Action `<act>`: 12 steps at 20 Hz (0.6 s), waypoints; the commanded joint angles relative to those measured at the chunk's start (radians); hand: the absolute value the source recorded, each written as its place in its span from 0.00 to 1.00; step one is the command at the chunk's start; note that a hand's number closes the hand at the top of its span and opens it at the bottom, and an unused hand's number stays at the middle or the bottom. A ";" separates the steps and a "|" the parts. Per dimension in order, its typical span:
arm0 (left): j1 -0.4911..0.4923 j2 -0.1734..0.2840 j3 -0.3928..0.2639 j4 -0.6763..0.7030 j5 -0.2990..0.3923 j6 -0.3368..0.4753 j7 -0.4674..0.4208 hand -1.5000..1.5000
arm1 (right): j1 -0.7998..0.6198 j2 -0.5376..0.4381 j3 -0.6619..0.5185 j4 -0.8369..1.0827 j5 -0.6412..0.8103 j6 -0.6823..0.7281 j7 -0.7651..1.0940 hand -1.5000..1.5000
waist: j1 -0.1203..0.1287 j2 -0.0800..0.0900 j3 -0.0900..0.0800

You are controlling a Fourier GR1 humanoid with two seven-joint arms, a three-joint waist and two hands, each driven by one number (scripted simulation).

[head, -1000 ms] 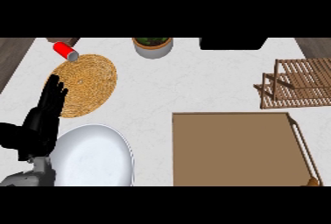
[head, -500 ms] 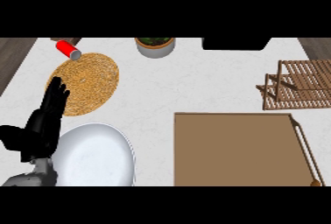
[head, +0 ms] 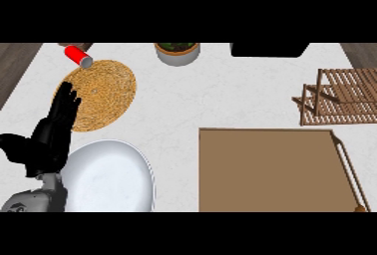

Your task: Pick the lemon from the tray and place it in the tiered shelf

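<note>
White counter (head: 221, 99): brown tray (head: 273, 169) lower right, wooden shelf (head: 342, 97) right edge. Left hand (head: 52, 132) open, fingers straight, holding nothing, beside white plate (head: 110, 177) and woven mat (head: 103, 92).

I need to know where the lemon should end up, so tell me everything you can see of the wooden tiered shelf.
The tiered shelf stands at the counter's right side, partly cut off by the view's right edge. It looks like brown wood, built of thin parallel slats in open frames, with a lower step towards its left. Nothing shows on its slats and no lemon is in view. It stands apart from the brown tray in front of it. No robot hand is near it.
</note>
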 commanded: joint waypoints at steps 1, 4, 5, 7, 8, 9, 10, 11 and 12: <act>-0.005 -0.014 0.004 0.010 0.017 -0.010 -0.013 0.50 | -0.122 0.007 0.028 0.187 0.042 -0.058 -0.094 1.00 | 0.002 0.000 0.000; -0.021 -0.006 -0.012 -0.056 -0.005 0.007 0.069 0.50 | -0.170 0.006 0.057 0.332 0.097 -0.099 -0.183 1.00 | 0.012 0.003 0.001; -0.009 0.000 0.019 0.008 -0.006 0.003 -0.006 0.50 | -0.147 0.023 0.076 0.250 0.104 -0.108 -0.126 1.00 | -0.003 -0.001 0.000; 0.008 -0.023 -0.019 -0.065 -0.004 0.009 0.058 0.50 | -0.227 -0.019 -0.036 0.395 0.018 -0.092 -0.138 1.00 | 0.014 0.003 0.001; 0.005 0.023 0.034 -0.031 0.037 -0.035 0.027 0.50 | -0.226 -0.005 -0.039 0.428 0.012 -0.093 -0.151 1.00 | 0.011 0.003 0.001; 0.000 0.015 0.017 -0.044 0.015 -0.022 0.035 0.50 | -0.242 0.005 -0.033 0.454 0.013 -0.096 -0.156 1.00 | 0.009 0.002 0.001; 0.013 -0.013 -0.005 -0.010 -0.004 -0.011 -0.013 0.50 | -0.286 0.020 -0.013 0.487 0.025 -0.093 -0.152 0.00 | 0.011 0.004 0.001; -0.006 -0.028 -0.030 -0.042 -0.023 0.012 0.037 0.50 | -0.302 0.005 -0.015 0.545 0.030 -0.082 -0.177 0.00 | 0.015 0.005 0.001; 0.020 -0.004 0.016 0.033 0.013 -0.031 -0.048 0.50 | -0.302 -0.011 -0.002 0.569 0.044 -0.058 -0.185 0.00 | 0.013 0.006 0.001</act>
